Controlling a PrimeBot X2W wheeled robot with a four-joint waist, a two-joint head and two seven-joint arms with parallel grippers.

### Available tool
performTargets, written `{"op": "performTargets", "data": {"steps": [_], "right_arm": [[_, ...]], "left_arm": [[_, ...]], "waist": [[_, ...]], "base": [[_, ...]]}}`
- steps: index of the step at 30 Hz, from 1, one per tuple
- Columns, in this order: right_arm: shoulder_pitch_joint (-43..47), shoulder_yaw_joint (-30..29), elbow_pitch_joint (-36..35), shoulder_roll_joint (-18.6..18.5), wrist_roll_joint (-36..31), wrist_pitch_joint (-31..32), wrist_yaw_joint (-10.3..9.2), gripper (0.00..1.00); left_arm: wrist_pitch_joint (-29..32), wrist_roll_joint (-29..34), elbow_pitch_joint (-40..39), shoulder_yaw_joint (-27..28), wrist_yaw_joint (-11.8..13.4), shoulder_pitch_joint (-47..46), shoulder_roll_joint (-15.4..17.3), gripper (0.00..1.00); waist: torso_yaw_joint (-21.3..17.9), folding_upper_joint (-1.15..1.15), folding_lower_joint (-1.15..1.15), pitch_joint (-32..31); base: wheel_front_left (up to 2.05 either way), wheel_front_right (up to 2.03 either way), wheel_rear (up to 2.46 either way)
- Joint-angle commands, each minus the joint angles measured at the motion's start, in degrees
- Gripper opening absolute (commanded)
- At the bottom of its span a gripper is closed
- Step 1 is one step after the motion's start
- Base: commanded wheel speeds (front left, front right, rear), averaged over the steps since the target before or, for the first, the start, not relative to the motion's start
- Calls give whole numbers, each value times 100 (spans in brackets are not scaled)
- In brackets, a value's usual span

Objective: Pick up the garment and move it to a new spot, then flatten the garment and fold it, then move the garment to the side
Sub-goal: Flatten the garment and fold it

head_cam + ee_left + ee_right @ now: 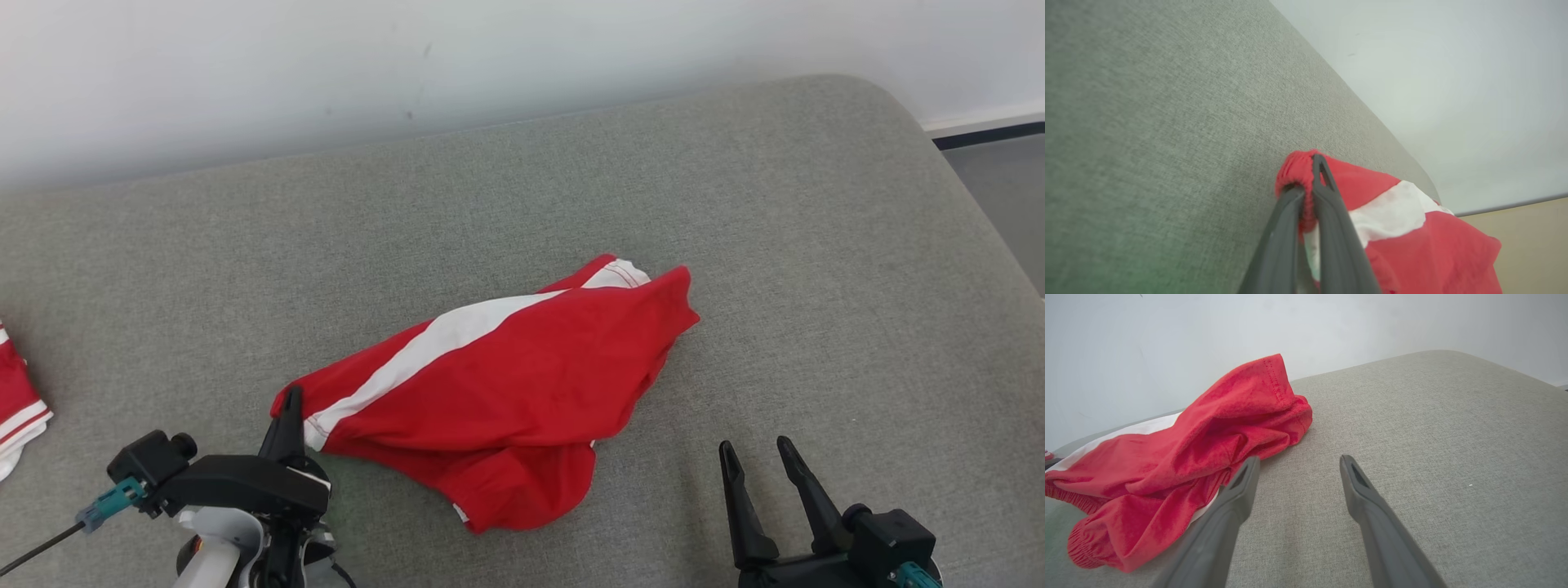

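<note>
The left gripper (291, 404) pinches the elastic waistband end of the red-and-white garment (506, 384), which lies crumpled on the near middle of the grey cushion (816, 245), its long axis running near-left to far-right, leg hems pointing far-right. The right gripper (755, 461) stands spread and empty, near right. The garment seems in hand; next, let it go and leave it on the cushion.

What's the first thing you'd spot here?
The bright red garment with a white stripe, crumpled in the middle of the grey cushion. The left tool is pinched shut on its near-left corner, and the right tool hangs open at the lower right.
</note>
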Motion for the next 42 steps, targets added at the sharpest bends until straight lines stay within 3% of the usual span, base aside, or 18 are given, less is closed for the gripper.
{"op": "performTargets", "data": {"steps": [1,2,4,15,20,24,34,37,42], "right_arm": [[-41,-7,9,-4,-37,-10,-11,100],[-57,-6,16,-4,-39,-10,-11,100],[-85,2,32,-4,-36,-10,-11,100],[17,-112,71,-2,-25,-10,-11,100],[77,-178,61,-3,-43,-10,-11,100],[129,-215,50,-3,-42,-10,-11,100],[230,-393,24,-3,-96,-10,-11,100],[227,-429,25,-1,-100,5,-11,100],[154,-500,24,-3,-128,126,-11,100]], "left_arm": [[-58,102,58,-4,45,9,52,0],[-78,147,92,-17,50,-36,44,0],[-165,242,164,-13,116,-115,30,100],[-433,1392,18,91,443,337,235,100],[-427,1473,-5,236,455,786,111,100],[-428,1747,-193,409,456,945,197,100],[-428,4030,-1454,927,731,1886,74,100],[-428,4405,-1685,1109,698,2092,3,100],[-429,5055,-2107,1604,270,2611,-287,100]], "waist": [[-10,-1,0,11],[-18,-1,0,14],[-37,-1,0,7],[-76,-1,0,-238],[-21,-1,0,-403],[52,-1,0,-507],[378,-1,0,-770],[451,-1,0,-798],[659,-1,0,-851]], "base": [[0,0,0],[0,0,0],[0,0,0],[0,0,0],[0,0,0],[0,0,0],[0,0,0],[0,0,0],[0,0,0]]}}
